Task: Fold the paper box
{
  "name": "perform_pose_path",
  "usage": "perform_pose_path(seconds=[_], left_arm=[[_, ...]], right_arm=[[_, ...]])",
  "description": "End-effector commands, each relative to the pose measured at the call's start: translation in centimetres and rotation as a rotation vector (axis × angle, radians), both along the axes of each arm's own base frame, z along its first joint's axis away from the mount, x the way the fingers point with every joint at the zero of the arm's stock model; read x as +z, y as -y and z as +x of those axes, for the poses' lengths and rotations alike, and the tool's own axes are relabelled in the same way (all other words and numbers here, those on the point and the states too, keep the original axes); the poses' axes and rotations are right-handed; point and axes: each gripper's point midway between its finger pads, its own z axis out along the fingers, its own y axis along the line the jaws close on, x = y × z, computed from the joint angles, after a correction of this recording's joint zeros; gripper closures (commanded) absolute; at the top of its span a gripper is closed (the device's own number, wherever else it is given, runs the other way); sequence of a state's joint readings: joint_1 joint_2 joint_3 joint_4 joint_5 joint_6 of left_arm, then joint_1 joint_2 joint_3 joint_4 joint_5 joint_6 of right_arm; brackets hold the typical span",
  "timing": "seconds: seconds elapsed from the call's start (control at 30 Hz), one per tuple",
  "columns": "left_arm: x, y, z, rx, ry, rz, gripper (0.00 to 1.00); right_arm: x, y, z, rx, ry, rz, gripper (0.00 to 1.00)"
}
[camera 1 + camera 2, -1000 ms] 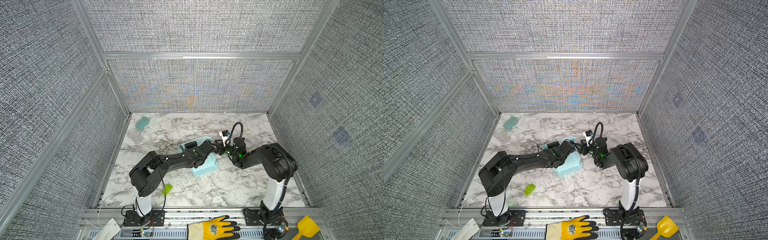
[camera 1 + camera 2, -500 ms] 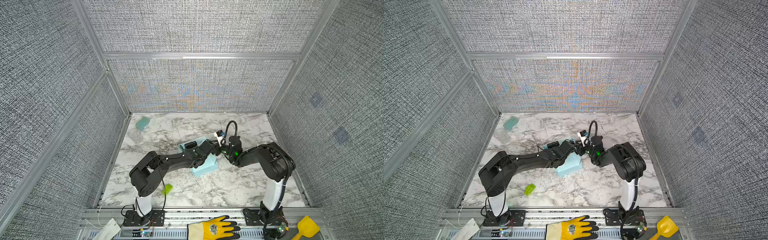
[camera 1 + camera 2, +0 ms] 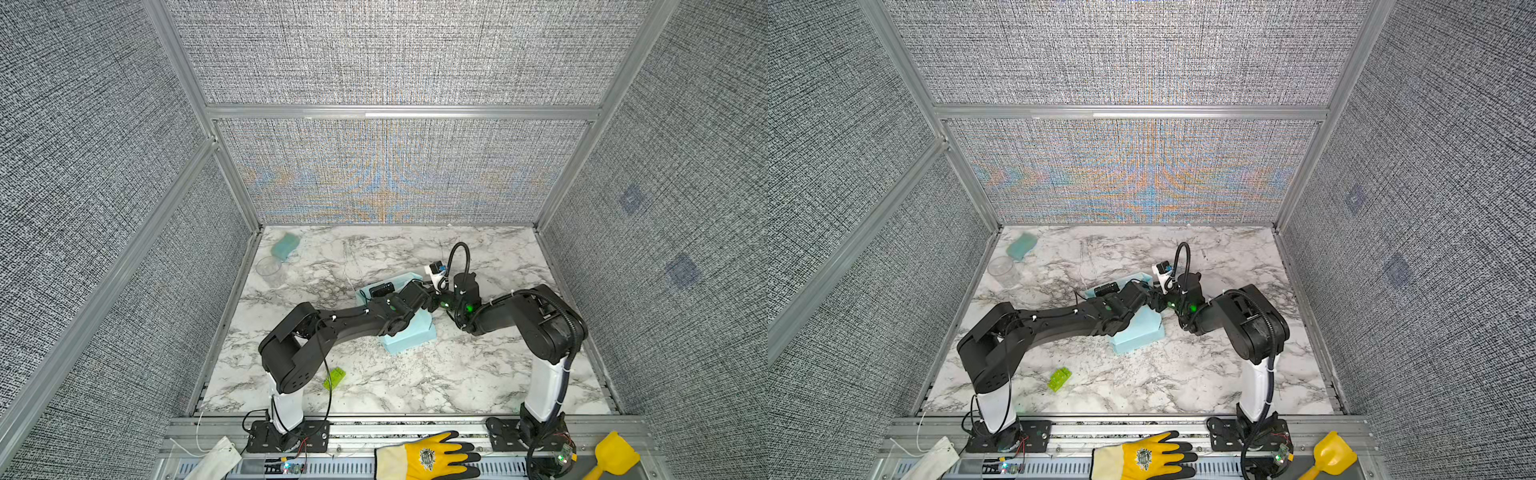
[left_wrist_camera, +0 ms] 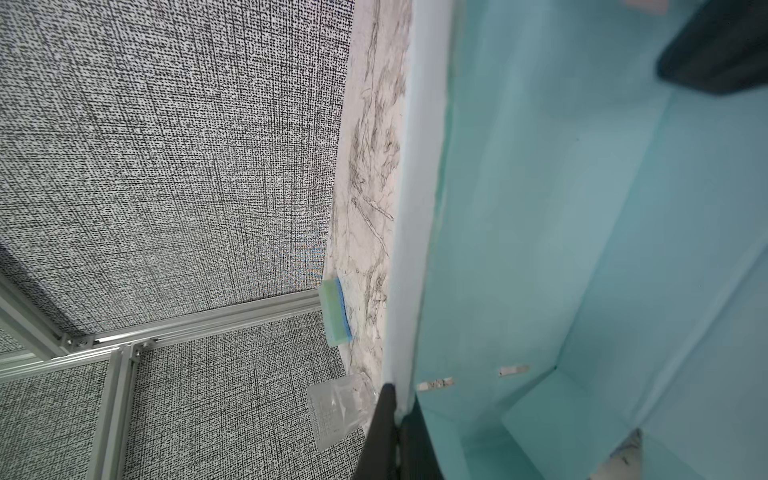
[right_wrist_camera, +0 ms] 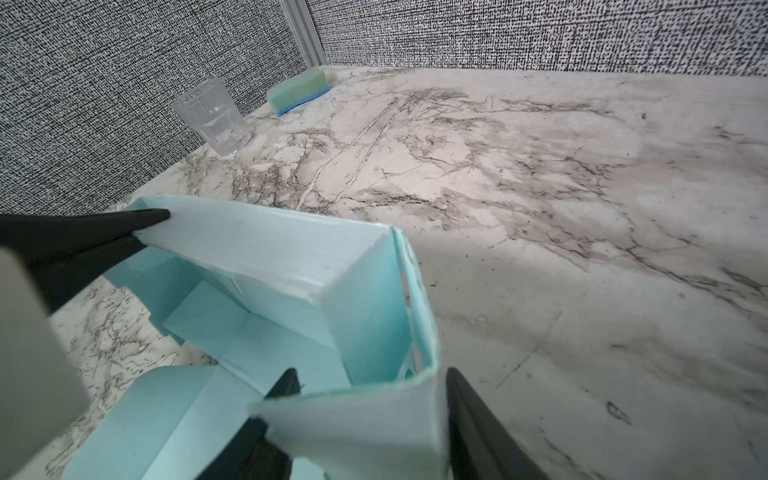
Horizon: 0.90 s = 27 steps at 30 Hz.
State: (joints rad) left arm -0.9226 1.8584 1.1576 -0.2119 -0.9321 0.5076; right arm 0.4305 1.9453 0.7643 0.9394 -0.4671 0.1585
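The paper box [image 3: 409, 338] [image 3: 1138, 337], pale light-blue and partly folded with its walls up, sits mid-table under both arms. In the left wrist view my left gripper [image 4: 395, 401] is shut on the edge of one upright wall, with the box's inside [image 4: 540, 208] beside it. The right wrist view shows those same left fingers [image 5: 124, 226] pinching the far wall [image 5: 266, 245]. My right gripper [image 5: 370, 388] straddles the near corner: one finger inside the box, the other against its outer face, and a bent flap fills the gap between them. Both grippers [image 3: 432, 297] meet at the box's right end.
A clear cup [image 3: 269, 266] [image 5: 212, 120] and a teal sponge [image 3: 285, 245] [image 5: 299, 91] stand at the far left corner. A small lime-green brick [image 3: 334, 378] lies near the left arm's base. A yellow glove [image 3: 428, 459] and a yellow scoop [image 3: 615, 457] lie past the front rail. Mesh walls enclose the table.
My right gripper has moved left onto the box's right end and its jaws have narrowed slightly. The left arm and the box have hardly moved.
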Motion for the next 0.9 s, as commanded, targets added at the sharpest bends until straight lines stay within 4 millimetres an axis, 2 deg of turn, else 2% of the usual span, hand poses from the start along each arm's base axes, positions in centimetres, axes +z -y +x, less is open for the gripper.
perform_pose_path(seconds=[0.0,0.2,0.53,0.67,0.87], left_arm=[[-1.1,0.3,-0.7,-0.027,-0.067,-0.018,1.00],[-1.2,0.4,-0.7,-0.028,-0.070,-0.020,1.00],[-1.3,0.4,-0.8,-0.030,-0.072,-0.021,1.00],[-1.3,0.4,-0.7,-0.029,-0.073,-0.019,1.00],[-1.4,0.4,-0.8,-0.030,-0.075,-0.019,1.00]], right_arm=[[1.7,-0.2,-0.2,0.013,0.047,0.028,0.40],[3.1,0.9,-1.7,0.023,0.057,0.043,0.35],[4.9,4.4,-1.7,-0.006,0.066,0.187,0.33],[4.0,5.4,-0.8,-0.042,0.028,0.199,0.33],[2.0,4.4,-0.1,-0.020,-0.041,0.149,0.34]])
